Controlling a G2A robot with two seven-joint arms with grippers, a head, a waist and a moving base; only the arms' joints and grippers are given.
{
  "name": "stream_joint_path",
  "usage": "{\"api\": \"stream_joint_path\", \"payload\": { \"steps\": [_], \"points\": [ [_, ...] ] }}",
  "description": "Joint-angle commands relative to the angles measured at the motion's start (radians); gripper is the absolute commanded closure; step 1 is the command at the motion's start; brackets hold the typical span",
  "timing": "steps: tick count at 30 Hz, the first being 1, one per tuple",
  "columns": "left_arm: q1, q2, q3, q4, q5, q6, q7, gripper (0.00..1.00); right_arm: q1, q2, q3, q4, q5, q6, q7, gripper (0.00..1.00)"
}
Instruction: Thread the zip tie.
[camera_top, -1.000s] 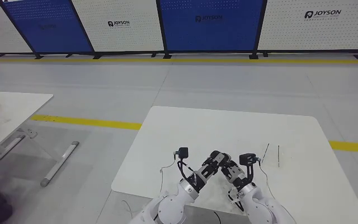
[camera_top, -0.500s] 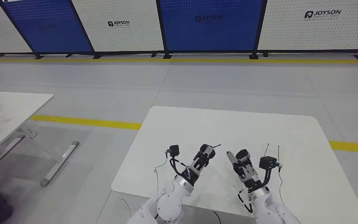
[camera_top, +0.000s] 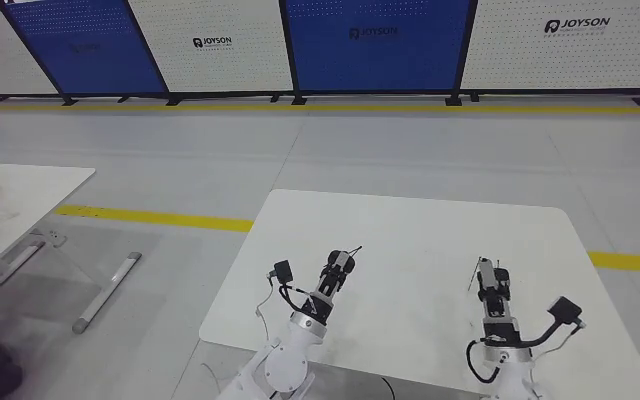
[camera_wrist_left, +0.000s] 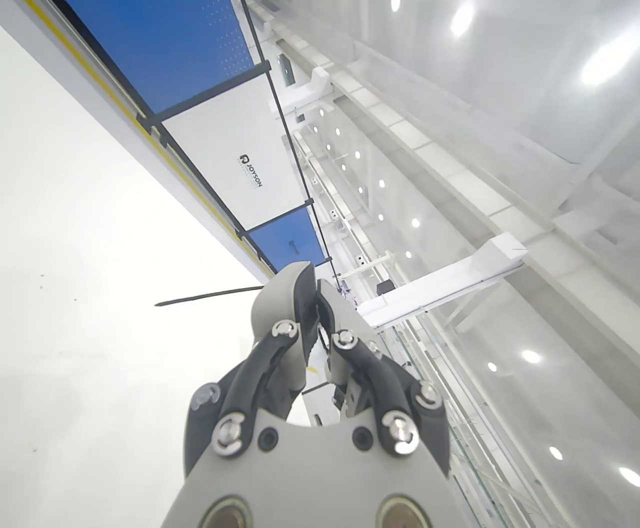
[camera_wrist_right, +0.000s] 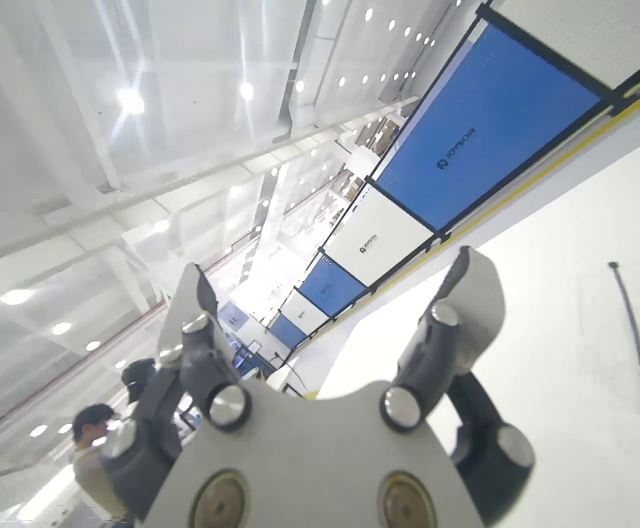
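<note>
My left gripper (camera_wrist_left: 316, 286) is pinched tight on a thin black zip tie (camera_wrist_left: 210, 296). Its pointed tail sticks out sideways from between the fingertips, in the air above the white table (camera_top: 420, 225). That gripper sits over the table's near left part, on the robot's side of it. My right gripper (camera_wrist_right: 330, 265) has its jaws spread wide with nothing between them. It is over the table's near right part, well apart from the other gripper. A second zip tie (camera_top: 474, 274) lies flat on the table just beside the right gripper, on the side facing the table's middle. I cannot tell whether they touch.
</note>
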Motion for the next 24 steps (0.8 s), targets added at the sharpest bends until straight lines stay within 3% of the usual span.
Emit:
{"api": "stream_joint_path", "payload": {
  "steps": [1,9,13,19,24],
  "points": [
    [0.0,0.0,0.0,0.0,0.001,0.0,-0.001,1.0,0.001,0.0,-0.001,0.002,-0.016,0.0,-0.012,0.0],
    [0.0,0.0,0.0,0.0,0.001,0.0,-0.001,1.0,0.001,0.0,-0.001,0.002,-0.016,0.0,-0.012,0.0],
    [-0.018,-0.005,0.006,0.007,0.012,0.025,0.023,1.0,0.009,-0.001,0.016,0.014,0.018,0.052,0.048,0.0],
    [-0.022,-0.008,-0.016,0.014,-0.027,0.037,0.042,1.0,-0.014,0.014,0.187,-0.012,0.199,0.076,0.155,0.0],
    [-0.021,-0.01,-0.032,0.01,-0.068,0.038,0.054,1.0,-0.045,0.016,0.284,-0.037,0.32,0.073,0.159,0.0]
  ]
}}
